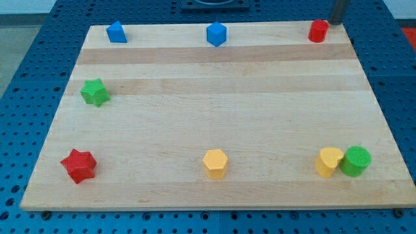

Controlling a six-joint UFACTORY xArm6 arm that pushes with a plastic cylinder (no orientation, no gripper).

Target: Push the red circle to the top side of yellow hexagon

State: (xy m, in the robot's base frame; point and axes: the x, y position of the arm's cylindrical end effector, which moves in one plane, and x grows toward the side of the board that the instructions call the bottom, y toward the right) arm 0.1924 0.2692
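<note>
The red circle [318, 30] stands at the top right corner of the wooden board [214, 97]. The yellow hexagon [215, 163] sits near the board's bottom edge, about mid-width, far from the red circle. My tip [332, 23] comes down at the view's top right, just to the right of and slightly above the red circle. I cannot tell whether it touches the circle.
Two blue blocks [116, 32] [216, 34] sit along the top edge. A green star [95, 92] is at the left, a red star [78, 165] at the bottom left. A second yellow block [329, 161] touches a green circle [356, 160] at the bottom right.
</note>
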